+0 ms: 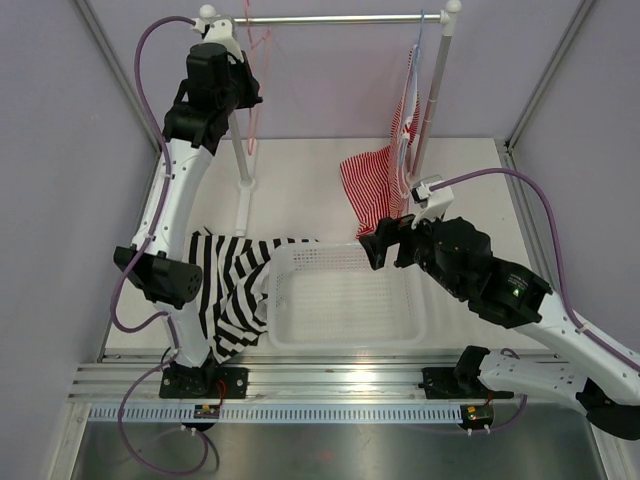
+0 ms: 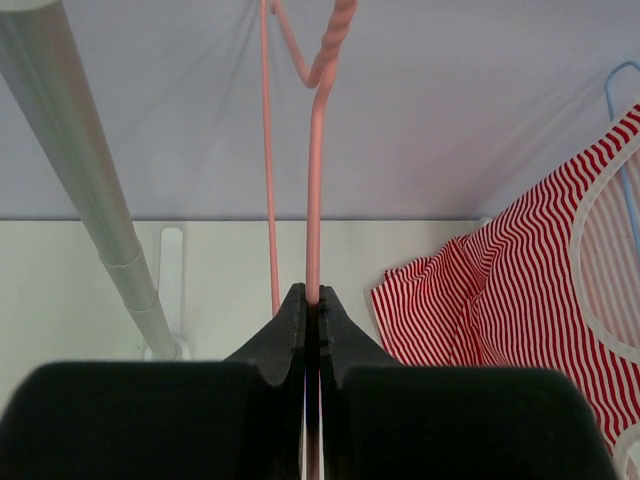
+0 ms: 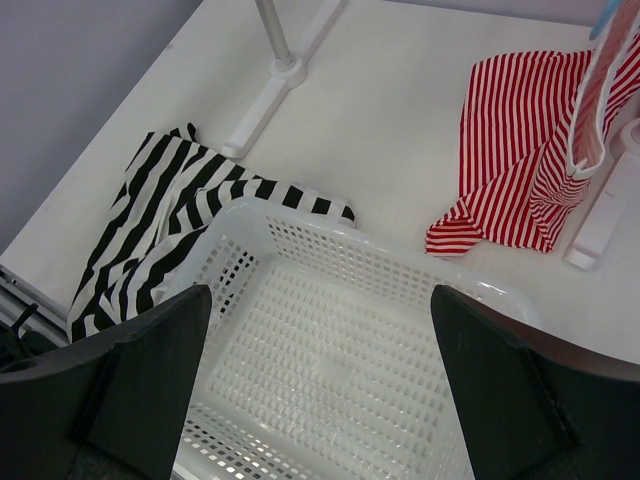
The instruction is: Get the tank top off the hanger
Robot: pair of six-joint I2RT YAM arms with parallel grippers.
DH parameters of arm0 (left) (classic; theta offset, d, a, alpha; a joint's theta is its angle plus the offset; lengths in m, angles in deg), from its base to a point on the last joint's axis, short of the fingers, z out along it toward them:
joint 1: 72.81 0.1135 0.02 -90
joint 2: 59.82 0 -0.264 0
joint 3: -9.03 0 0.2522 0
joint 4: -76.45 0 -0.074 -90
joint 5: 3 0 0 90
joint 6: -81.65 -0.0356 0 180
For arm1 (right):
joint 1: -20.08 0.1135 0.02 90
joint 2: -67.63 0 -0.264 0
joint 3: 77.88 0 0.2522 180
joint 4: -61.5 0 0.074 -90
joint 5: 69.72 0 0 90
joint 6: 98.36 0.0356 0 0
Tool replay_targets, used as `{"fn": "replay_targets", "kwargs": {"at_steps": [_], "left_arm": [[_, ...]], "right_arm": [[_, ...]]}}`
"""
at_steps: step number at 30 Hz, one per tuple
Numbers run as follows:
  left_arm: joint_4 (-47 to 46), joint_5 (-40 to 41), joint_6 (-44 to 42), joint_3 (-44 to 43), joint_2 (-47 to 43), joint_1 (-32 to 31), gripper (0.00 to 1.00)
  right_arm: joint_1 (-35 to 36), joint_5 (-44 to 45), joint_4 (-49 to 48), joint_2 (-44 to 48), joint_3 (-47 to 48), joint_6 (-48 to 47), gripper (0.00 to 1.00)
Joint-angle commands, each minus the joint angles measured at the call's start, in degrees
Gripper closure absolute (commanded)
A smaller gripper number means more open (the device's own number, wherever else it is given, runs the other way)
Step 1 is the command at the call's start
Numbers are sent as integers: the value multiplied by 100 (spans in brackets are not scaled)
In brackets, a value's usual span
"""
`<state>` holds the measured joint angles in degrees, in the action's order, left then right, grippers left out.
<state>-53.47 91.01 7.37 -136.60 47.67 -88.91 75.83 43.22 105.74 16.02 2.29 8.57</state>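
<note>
Up at the rail point(image 1: 330, 18), my left hand point(image 2: 310, 300) pinches the wire of the bare hanger point(image 2: 315, 200); the tank top point(image 1: 235, 290) lies crumpled on the counter point(image 1: 300, 190) against the basket point(image 1: 300, 255); my right hand point(image 3: 320, 300) hovers spread; removal looks complete, so next I would release and withdraw.

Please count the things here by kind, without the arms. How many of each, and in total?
Tops: 2, the tank top and the red-striped top
Hangers: 2, the pink hanger and the blue hanger
Basket: 1
Clothes rack: 1
Total: 6
</note>
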Motion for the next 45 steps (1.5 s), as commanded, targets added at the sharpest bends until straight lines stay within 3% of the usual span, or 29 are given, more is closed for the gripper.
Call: {"fn": "replay_targets", "kwargs": {"at_steps": [1, 7, 9, 10, 15, 17, 21, 25, 26, 29, 32, 35, 38, 45], "left_arm": [[-467, -366, 36, -85, -52, -16, 100], [77, -288, -131, -260, 177, -16, 100], [52, -225, -105, 80, -7, -16, 92], [8, -173, -105, 257, -95, -16, 75], [-116, 100, -52, 926, -763, -16, 33], [-37, 179, -17, 1005, -886, -25, 1], [7, 729, 193, 1593, -1710, -113, 1], [-282, 1742, 931, 3111, -3008, -104, 1], [-457, 1796, 1054, 3855, -3266, -95, 1], [-889, 1788, 1292, 4747, -4286, -87, 1], [-400, 1665, 1738, 5495, -4944, -113, 1], [505, 2130, 2607, 6145, -5402, -148, 1], [1154, 2148, 3241, 6841, -5510, -148, 1], [2679, 1350, 3903, 6876, -4667, -148, 1]], "right_arm": [[-29, -17, -68, 125, -49, -40, 1], [-29, -79, -121, 152, -49, -58, 0], [-20, -70, -148, 125, -49, -67, 0], [-20, -79, -148, 99, -49, -67, 1], [-20, -97, -191, 99, -49, -67, 1], [-20, -114, -209, 90, -49, -67, 0], [-20, -88, -227, 46, -23, -93, 0], [-20, -114, -270, 11, -23, -111, 1], [-20, -114, -297, 11, -32, -111, 0], [-29, -140, -315, -33, -32, -128, 1], [-20, -149, -367, -94, -32, -128, 0], [-20, -193, -429, -138, -32, -93, 1], [-20, -255, -499, -156, -84, -41, 1], [-29, -360, -604, -173, -216, 126, 1]]}}
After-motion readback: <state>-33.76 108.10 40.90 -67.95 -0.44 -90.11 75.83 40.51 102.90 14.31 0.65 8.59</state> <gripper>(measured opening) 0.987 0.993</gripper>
